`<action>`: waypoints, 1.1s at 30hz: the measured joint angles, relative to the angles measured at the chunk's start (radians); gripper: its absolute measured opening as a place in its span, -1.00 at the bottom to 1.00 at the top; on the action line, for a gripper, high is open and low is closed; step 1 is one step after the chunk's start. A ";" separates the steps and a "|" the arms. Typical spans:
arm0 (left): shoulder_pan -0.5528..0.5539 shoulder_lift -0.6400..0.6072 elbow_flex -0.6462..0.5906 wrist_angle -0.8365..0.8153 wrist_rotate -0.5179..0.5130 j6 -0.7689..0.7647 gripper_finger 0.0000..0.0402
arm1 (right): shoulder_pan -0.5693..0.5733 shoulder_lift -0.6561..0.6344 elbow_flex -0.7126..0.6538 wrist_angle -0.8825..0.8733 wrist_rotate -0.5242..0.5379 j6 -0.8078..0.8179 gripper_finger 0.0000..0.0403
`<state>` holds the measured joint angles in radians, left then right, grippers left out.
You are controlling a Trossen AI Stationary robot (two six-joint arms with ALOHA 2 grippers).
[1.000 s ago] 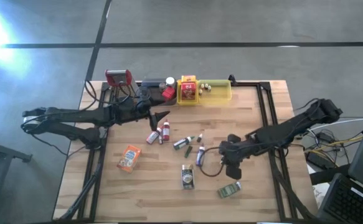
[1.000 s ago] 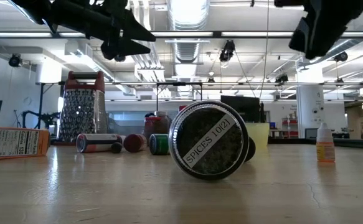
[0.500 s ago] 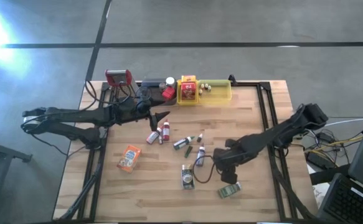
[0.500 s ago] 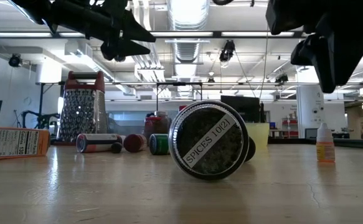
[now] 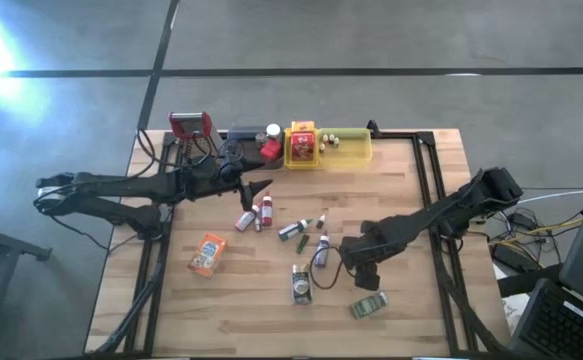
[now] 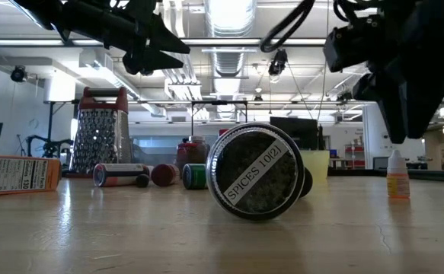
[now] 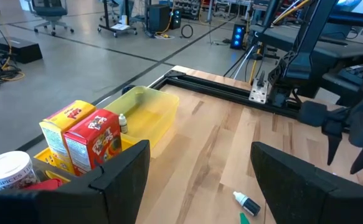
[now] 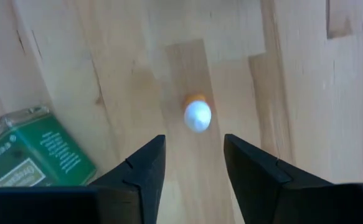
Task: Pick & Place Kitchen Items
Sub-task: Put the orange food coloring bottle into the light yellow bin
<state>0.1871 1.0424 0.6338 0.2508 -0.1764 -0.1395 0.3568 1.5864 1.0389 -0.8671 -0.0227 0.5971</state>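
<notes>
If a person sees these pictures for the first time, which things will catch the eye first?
A round spice jar lies on its side, filling the low view, its lid reading "SPICES". Seen from above, small bottles and packets lie scattered mid-table. The right hand points straight down, open, over a small upright white-capped bottle beside a green tin.

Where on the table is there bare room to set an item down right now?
Free: the near left corner, below the orange packet; the far right stretch between the yellow tray and the right gripper. Crowded: the middle, with small bottles, the spice jar and the green tin.
</notes>
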 joint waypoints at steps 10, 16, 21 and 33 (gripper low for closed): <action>0.000 0.000 0.000 -0.007 0.000 0.000 0.42 | -0.032 0.001 -0.058 0.102 0.002 -0.028 -0.36; 0.000 0.000 0.000 -0.015 0.000 -0.006 0.42 | -0.033 0.001 -0.089 0.147 0.000 -0.027 -0.37; 0.000 0.000 0.000 -0.015 0.000 -0.008 0.42 | -0.034 0.001 -0.105 0.161 0.000 -0.026 -0.29; 0.000 0.000 0.000 -0.014 0.000 -0.013 0.42 | -0.035 0.001 -0.119 0.179 0.001 -0.025 -0.28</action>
<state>0.1875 1.0424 0.6338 0.2367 -0.1764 -0.1528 0.3222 1.5871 0.9202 -0.6880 -0.0219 0.5716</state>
